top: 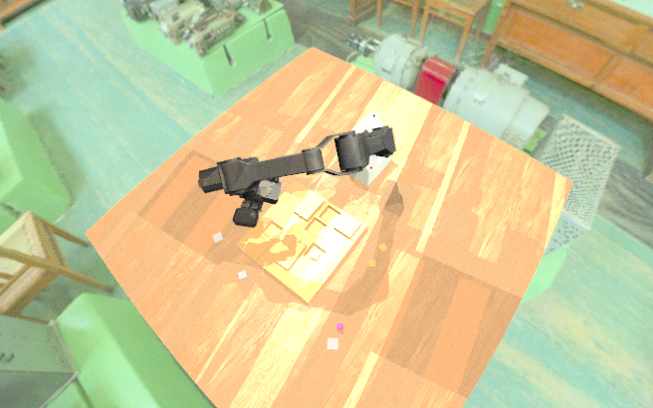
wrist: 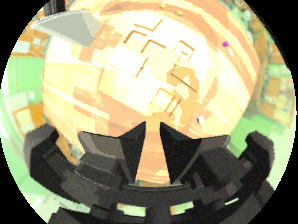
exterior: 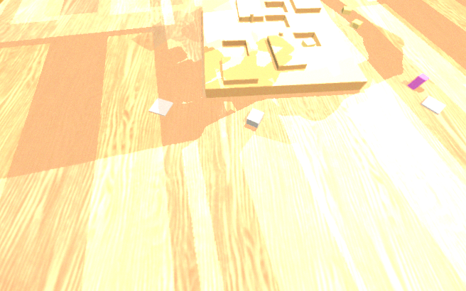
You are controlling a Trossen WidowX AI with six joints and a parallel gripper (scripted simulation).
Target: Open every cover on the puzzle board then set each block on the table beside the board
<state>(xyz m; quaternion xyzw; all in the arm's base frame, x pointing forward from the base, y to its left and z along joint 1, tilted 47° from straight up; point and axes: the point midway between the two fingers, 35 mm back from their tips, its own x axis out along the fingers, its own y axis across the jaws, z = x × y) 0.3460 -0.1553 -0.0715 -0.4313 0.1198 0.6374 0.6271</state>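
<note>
My gripper (wrist: 153, 126) is raised over the board's left end in the top view, its fingers narrowed but holding nothing. The pale puzzle board (top: 304, 289) (exterior: 282, 88) has several open wells. Raised square covers (exterior: 240, 74) (top: 346, 224) sit beside them. A small pale block (exterior: 309, 42) (top: 315, 253) lies in one well. On the table are a magenta block (top: 338, 326) (exterior: 418, 81) (wrist: 226, 44), a white block (top: 242, 275) (exterior: 255, 118) (wrist: 200, 119) and two small yellow blocks (top: 382, 247) (top: 371, 262).
A flat white square (top: 332, 343) (exterior: 432, 104) lies near the magenta block. Another flat pale square (top: 217, 237) (exterior: 160, 106) lies off the board's left corner. The arm (top: 283, 163) reaches over the table from its white base (top: 369, 174). Glare and shadows blur the board's edges.
</note>
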